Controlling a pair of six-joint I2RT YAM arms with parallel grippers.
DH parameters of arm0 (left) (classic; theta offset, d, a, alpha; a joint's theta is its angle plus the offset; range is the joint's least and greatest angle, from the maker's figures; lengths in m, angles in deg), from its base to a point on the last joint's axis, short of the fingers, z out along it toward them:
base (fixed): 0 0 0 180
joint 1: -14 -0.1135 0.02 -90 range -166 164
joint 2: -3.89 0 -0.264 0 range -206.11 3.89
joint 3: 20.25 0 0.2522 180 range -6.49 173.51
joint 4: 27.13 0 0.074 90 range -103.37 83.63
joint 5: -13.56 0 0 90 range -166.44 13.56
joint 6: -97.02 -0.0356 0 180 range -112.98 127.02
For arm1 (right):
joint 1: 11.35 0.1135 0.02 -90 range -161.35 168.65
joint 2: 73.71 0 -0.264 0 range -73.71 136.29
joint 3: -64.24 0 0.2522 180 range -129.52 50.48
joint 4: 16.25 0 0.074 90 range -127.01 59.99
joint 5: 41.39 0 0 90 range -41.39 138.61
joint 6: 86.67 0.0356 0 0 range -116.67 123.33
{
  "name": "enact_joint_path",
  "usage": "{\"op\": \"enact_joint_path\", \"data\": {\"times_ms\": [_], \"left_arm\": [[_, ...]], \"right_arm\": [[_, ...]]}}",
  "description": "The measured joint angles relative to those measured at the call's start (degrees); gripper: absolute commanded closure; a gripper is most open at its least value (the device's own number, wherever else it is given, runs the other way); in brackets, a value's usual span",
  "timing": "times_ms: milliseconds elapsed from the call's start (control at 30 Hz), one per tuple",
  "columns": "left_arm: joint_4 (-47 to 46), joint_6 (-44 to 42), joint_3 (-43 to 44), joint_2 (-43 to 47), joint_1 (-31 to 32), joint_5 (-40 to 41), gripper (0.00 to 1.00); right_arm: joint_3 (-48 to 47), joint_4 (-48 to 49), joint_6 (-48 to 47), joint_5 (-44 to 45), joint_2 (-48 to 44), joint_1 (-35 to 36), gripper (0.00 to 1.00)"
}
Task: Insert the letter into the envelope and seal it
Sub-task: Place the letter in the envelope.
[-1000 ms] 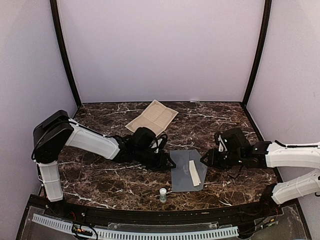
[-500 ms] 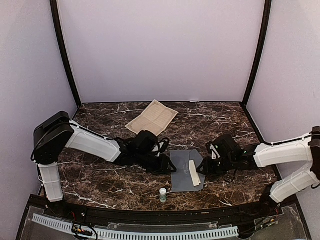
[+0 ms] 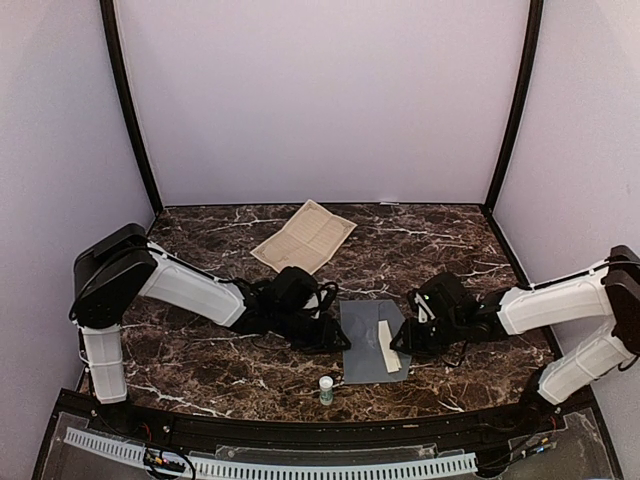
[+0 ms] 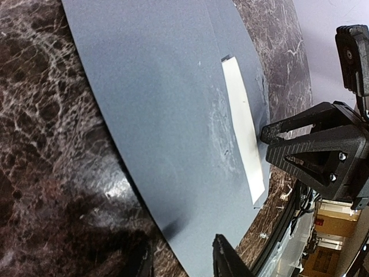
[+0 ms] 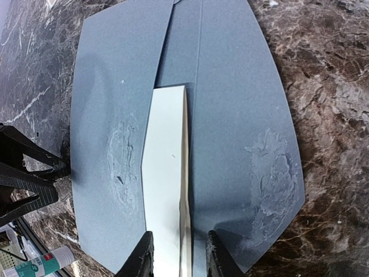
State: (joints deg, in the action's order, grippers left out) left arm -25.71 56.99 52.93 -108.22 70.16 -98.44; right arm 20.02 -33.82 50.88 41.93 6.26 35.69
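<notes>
Tabletop of dark veined marble (image 3: 200, 360) carries the slate-grey paper envelope (image 3: 360, 355) at lower centre of the overhead view, its flap open and unsealed. White folded letter (image 5: 164, 173) lies on top of it, not inside, so I judge insertion and sealing are both left to do. Right gripper (image 5: 180, 254) is at the letter's right long edge; whether it pinches, I cannot tell. Left gripper (image 4: 183, 259) sits unclenched at the envelope's edge. Pocket mouth is hard to make out, and the small glue stick (image 3: 326, 389) has an unreadable label.
</notes>
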Motion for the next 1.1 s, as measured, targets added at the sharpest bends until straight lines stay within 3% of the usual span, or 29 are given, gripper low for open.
{"op": "enact_joint_path", "data": {"times_ms": [467,1100], "left_arm": [[-0.20,0.02,0.55,-1.16,0.00,-0.87,0.78],[-0.15,0.20,1.01,-1.70,0.04,-1.31,0.83]], "right_arm": [[-0.85,2.43,0.92,-1.31,2.62,0.79,0.76],[-4.28,4.09,1.29,-1.73,7.19,3.34,0.81]]}}
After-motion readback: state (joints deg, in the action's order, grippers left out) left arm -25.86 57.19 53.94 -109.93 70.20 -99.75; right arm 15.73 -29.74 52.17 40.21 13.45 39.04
